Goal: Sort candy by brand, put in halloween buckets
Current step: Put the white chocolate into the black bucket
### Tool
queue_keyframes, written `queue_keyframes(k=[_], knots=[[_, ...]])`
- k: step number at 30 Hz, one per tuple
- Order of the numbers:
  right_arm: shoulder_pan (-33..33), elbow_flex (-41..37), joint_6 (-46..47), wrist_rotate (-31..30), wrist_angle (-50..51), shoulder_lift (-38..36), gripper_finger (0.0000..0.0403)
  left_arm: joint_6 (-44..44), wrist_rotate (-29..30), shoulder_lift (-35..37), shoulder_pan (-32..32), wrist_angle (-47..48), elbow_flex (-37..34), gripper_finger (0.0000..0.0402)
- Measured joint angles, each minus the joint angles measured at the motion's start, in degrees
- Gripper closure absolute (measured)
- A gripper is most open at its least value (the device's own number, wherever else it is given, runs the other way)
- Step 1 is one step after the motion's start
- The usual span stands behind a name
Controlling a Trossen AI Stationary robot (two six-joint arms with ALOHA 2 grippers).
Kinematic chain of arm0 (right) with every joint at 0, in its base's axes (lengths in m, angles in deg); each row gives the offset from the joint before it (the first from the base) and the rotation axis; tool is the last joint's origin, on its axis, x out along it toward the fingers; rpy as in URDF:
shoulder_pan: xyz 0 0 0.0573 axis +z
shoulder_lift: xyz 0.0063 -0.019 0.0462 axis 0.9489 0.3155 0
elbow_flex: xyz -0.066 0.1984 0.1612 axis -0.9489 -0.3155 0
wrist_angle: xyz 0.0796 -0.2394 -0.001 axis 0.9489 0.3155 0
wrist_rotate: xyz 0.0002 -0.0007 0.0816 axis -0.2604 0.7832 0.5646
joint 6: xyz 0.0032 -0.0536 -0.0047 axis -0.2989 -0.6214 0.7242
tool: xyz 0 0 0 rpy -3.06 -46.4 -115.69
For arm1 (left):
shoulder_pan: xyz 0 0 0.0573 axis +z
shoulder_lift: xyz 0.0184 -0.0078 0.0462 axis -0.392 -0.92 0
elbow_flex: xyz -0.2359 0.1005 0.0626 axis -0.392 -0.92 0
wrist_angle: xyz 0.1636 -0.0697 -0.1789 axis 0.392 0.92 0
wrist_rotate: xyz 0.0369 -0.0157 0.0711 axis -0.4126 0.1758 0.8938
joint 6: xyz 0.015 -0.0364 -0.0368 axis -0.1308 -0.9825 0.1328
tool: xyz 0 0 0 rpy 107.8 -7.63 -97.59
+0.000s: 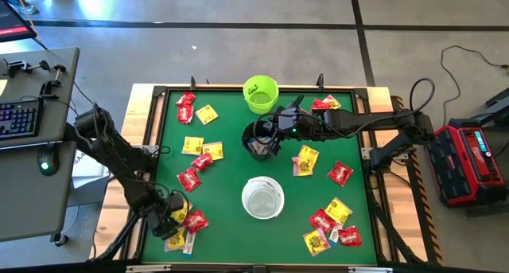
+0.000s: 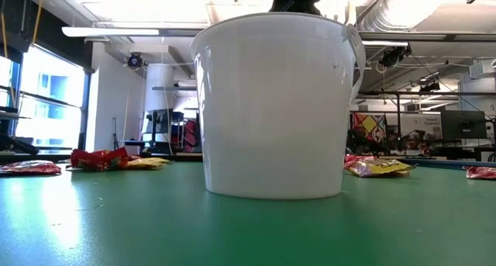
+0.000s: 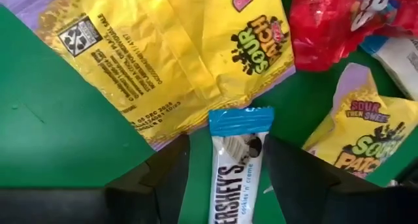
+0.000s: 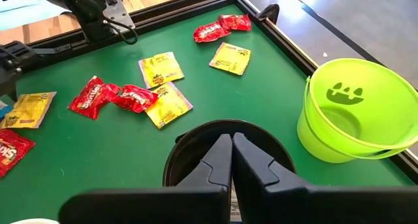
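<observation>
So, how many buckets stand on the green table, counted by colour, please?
Lime green bucket: 1
Black bucket: 1
White bucket: 1
Total: 3

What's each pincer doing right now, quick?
Left pincer: open, straddling a blue-and-white Hershey's bar on the mat, not gripping it.
Right pincer: shut, empty, over the black bucket.
</observation>
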Motion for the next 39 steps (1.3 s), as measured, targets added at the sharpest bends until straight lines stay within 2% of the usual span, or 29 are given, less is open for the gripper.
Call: queue_keyframes(k=[13,20,26,34,39], knots=[[0.0,0.0,0.0,0.0,0.0,0.0,0.0403,-0.1,1.0,0.0,0.7,-1.2,-0.2,0.0214],[0.0,0.0,0.0,0.0,0.0,0.0,0.0403,-1.4,1.2,-0.8,0.7,-0.7,0.0,0.0236],[0.0,0.0,0.0,0.0,0.0,0.0,0.0403,-1.0,1.1,-2.1,0.7,0.3,0.0,0.0284],[0.0,0.0,0.1,0.0,0.0,0.0,0.0403,4.1,1.1,-2.2,0.7,0.9,-0.1,0.0389],[0.0,0.0,0.2,0.0,0.0,0.0,0.0403,4.9,1.1,-1.7,0.7,1.7,0.1,0.0399]])
